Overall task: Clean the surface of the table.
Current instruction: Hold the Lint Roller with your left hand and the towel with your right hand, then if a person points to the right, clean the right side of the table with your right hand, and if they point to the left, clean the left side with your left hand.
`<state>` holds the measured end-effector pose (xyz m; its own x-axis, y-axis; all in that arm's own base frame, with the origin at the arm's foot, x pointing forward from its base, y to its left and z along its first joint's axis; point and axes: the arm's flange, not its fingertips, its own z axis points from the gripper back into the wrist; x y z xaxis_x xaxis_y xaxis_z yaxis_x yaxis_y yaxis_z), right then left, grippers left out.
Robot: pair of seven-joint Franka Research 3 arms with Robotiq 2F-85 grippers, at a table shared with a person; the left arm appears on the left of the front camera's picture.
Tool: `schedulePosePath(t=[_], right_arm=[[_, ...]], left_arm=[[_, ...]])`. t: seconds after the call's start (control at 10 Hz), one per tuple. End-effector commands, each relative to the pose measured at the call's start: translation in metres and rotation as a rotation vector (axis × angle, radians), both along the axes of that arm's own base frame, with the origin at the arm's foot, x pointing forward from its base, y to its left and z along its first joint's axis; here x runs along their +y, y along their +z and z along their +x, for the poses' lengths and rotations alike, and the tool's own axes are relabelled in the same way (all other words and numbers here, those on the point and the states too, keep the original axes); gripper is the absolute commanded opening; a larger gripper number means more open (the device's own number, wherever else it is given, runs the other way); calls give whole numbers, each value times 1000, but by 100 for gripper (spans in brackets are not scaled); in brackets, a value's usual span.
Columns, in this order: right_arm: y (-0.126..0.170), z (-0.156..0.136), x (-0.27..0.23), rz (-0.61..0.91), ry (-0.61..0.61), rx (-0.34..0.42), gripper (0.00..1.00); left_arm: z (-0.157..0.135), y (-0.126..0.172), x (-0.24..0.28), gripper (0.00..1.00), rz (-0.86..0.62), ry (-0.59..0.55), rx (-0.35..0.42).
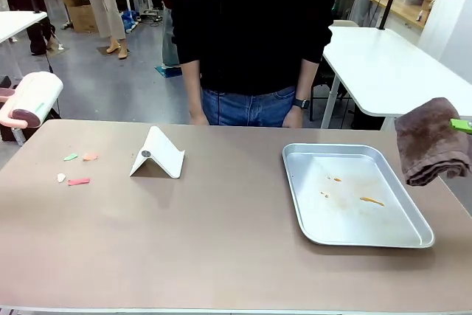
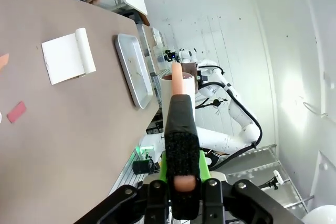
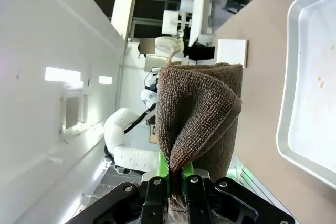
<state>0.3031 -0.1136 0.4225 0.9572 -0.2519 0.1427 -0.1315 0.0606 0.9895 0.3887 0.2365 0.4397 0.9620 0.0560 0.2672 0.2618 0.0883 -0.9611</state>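
While hanging just right of the tray [image 1: 332, 146], pinches a brown cloth [image 1: 431, 142] between the closed fingers of the right gripper [image 3: 176, 176]. Far left of the tray, clamps the left gripper [image 2: 181, 178] tight on a lint roller [image 1: 33, 94]. Shows the table [image 1: 221, 256] beneath the tray, with coloured scraps [image 1: 79, 181] and a white folded card [image 1: 158, 154] lying left of the tray

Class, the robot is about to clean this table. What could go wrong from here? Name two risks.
1. The lint roller may push the loose scraps off the table instead of lifting them.
2. The hanging brown cloth could drag through the orange stains in the tray and smear them onto the tabletop.
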Motion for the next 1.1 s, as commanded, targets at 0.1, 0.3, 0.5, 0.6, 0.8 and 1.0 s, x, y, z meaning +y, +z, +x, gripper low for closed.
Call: schedulePosePath(t=[0.1, 0.3, 0.5, 0.6, 0.8, 1.0], right_arm=[[2, -1, 0, 5, 9, 4, 0], [2, -1, 0, 5, 9, 4, 0], [2, -1, 0, 5, 9, 4, 0], [2, -1, 0, 5, 9, 4, 0], [2, -1, 0, 5, 9, 4, 0], [2, -1, 0, 5, 9, 4, 0]], left_arm=[[-2, 4, 2, 0, -3, -30, -16], [-2, 4, 2, 0, -3, -30, -16], [-2, 4, 2, 0, -3, -30, -16], [-2, 4, 2, 0, -3, -30, -16], [-2, 4, 2, 0, -3, -30, -16], [-2, 4, 2, 0, -3, -30, -16]])
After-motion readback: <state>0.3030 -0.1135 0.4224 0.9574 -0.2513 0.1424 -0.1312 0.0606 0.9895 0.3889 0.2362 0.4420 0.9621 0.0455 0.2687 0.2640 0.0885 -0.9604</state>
